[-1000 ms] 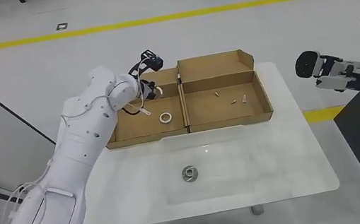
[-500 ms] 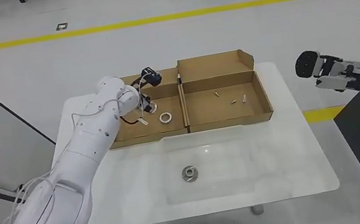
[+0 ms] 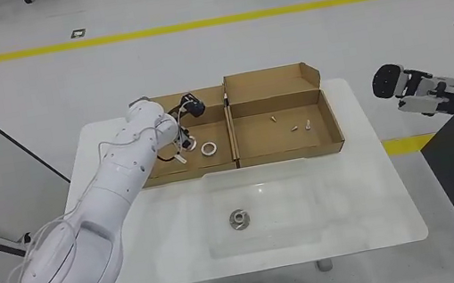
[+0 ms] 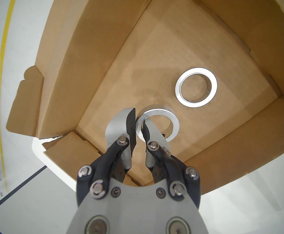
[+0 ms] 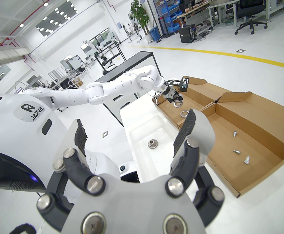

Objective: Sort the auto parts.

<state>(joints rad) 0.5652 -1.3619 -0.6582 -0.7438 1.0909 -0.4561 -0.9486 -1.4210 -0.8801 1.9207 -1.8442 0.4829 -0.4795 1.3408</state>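
Plainly the left gripper [image 4: 138, 120] is clamped on a ring's [image 4: 157, 112] wall, one finger through the hole. The ring hangs over the left cardboard box's [image 4: 137, 66] floor, near the second ring [image 4: 196, 71] but apart from it.

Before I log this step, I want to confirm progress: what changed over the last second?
The left claw, shut on a ring, moved nearer the robot inside the left box, toward the loose ring. That ring, the bolts, the flanged part and the right claw stayed put.
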